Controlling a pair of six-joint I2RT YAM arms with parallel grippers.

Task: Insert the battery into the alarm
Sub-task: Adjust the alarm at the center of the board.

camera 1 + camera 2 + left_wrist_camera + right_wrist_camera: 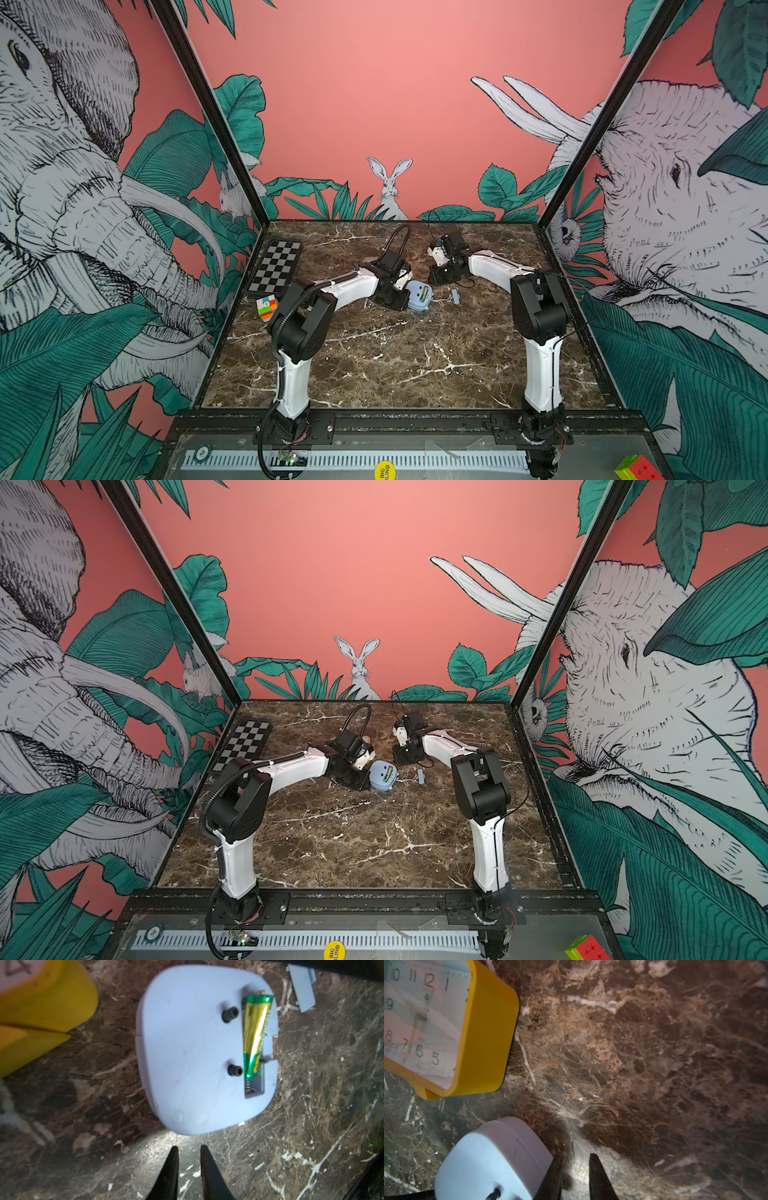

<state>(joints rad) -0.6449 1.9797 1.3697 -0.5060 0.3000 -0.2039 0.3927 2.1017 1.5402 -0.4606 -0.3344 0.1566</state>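
Both arms rise from the near edge and bend in toward the middle of the counter [395, 357]. The left arm [349, 286] stretches low with its wrist tipped down. Its jaws stop just short of the pale blue alarm [187, 1053], with a narrow gap between them and nothing in it. The right arm [494, 266] folds at the elbow and points down just beside the alarm; its jaws also stand slightly apart, empty.

The alarm lies face down. The green battery [254, 1034] sits slanted in the open slot in its back, with a bare spring past one end. I cannot tell whether it is fully seated. The loose cover [456, 296] lies nearby on the counter. A yellow clock [485, 1043] is cut off in both wrist views and almost hidden behind the left wrist from above.
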